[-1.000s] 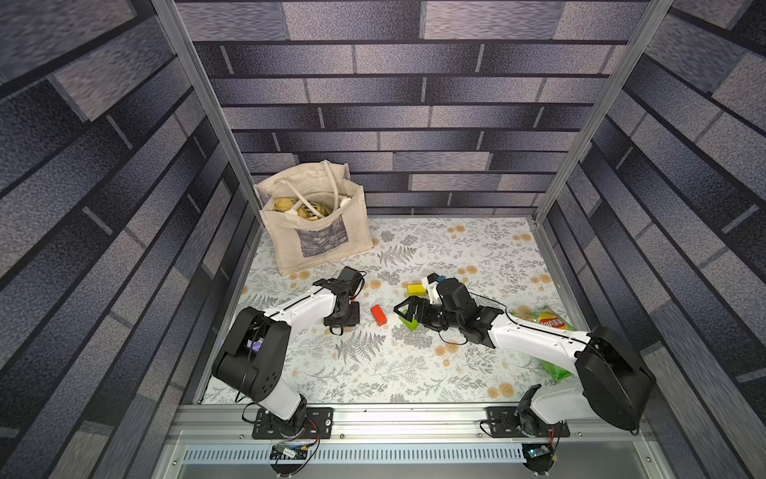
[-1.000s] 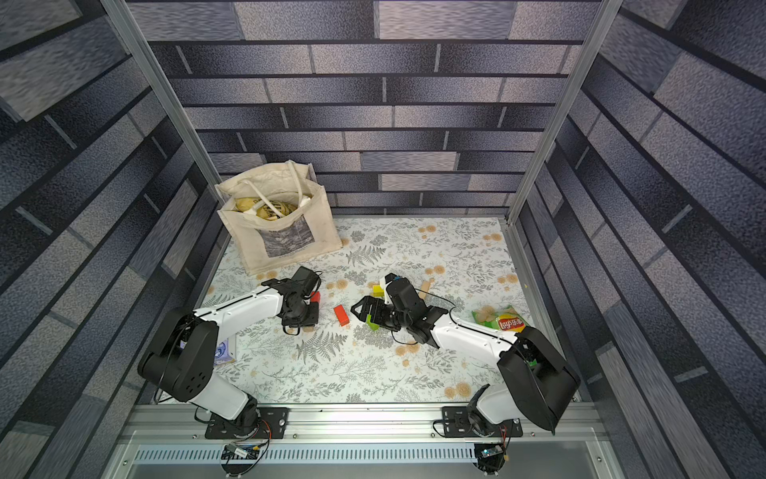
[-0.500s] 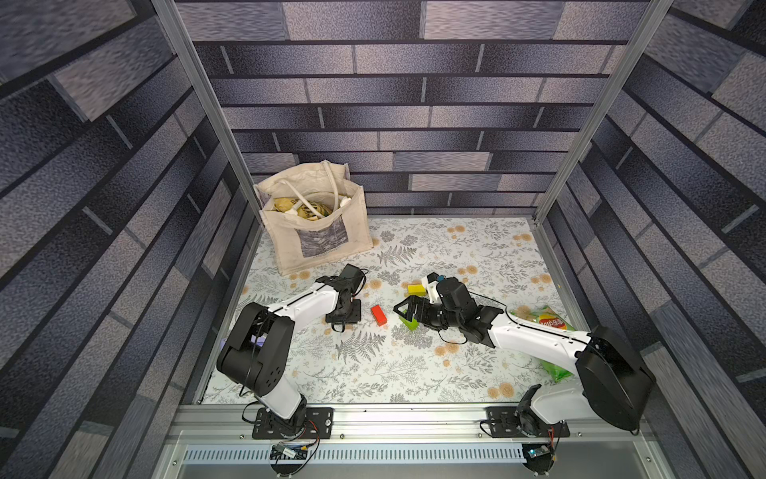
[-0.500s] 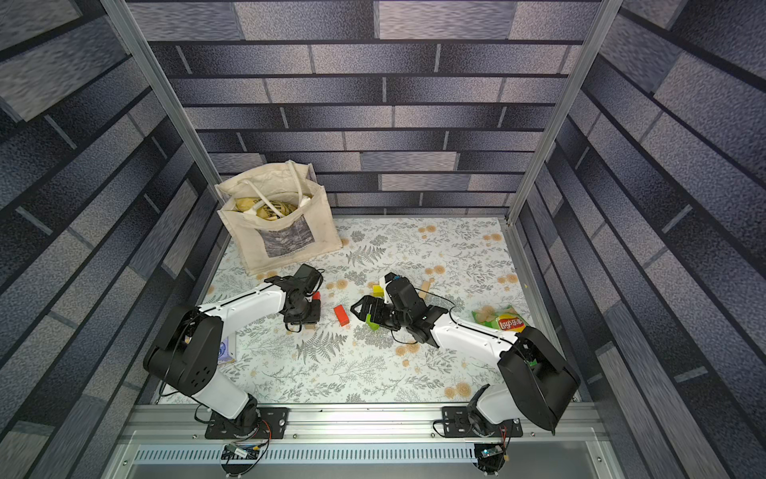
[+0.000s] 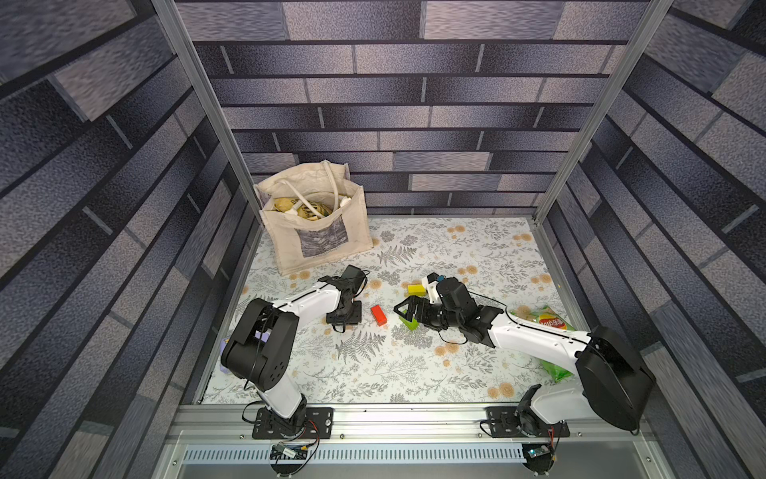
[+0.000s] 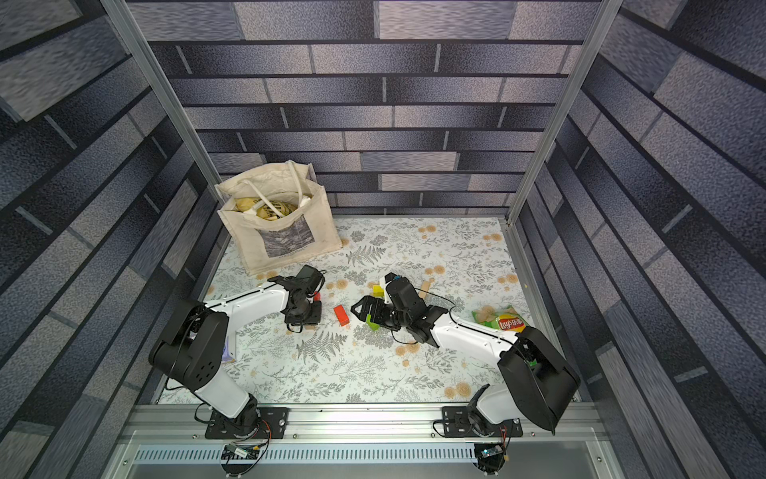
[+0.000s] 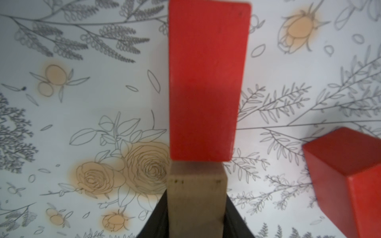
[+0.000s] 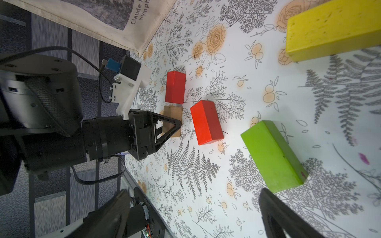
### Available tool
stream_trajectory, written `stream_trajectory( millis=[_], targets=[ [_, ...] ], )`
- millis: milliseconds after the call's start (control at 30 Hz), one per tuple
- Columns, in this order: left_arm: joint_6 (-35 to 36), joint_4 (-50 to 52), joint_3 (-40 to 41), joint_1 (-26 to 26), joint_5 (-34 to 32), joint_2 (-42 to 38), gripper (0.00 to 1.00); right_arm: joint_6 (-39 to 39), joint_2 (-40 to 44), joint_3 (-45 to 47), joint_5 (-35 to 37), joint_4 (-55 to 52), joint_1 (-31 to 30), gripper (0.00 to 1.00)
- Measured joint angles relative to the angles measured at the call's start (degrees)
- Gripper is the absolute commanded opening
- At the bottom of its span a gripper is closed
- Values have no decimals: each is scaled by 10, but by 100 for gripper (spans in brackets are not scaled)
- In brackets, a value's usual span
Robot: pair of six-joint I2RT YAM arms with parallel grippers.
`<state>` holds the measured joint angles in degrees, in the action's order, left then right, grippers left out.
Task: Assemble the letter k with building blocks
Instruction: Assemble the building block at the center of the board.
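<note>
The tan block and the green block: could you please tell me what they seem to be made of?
The tan block: likely bare wood; matte, faint grain and specks. The green block: probably painted wood; opaque, slightly marked coat, crisp edges, though plastic is possible.

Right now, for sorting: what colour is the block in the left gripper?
Tan block; left wrist view.

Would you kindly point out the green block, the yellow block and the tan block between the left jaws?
green block (image 8: 268, 154): right wrist view, broad lit face.
yellow block (image 8: 334, 26): right wrist view, broad lit face.
tan block (image 7: 195, 206): left wrist view, broad near face.
</note>
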<state>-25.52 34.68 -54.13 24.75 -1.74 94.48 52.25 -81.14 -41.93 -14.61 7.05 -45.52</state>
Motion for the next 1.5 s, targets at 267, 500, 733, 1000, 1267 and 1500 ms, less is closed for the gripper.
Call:
stream_trajectory(
  millis=[267, 500, 733, 1000, 1267, 1500],
  targets=[
    [0, 1, -7, 0, 0, 4, 35, -2, 0, 0, 0, -3, 0, 100],
    [0, 5, -17, 0, -4, 6, 37, -4, 0, 0, 0, -4, 0, 100],
    [3, 6, -20, 0, -7, 13, 45, -4, 0, 0, 0, -4, 0, 100],
    [9, 8, -27, 0, -11, 14, 52, -4, 0, 0, 0, -4, 0, 100],
    [11, 12, -35, 3, -15, 14, 56, -4, 0, 0, 0, -4, 0, 100],
    [11, 24, -41, 4, -16, 14, 56, -6, 0, 0, 0, -4, 0, 100]
  ],
)
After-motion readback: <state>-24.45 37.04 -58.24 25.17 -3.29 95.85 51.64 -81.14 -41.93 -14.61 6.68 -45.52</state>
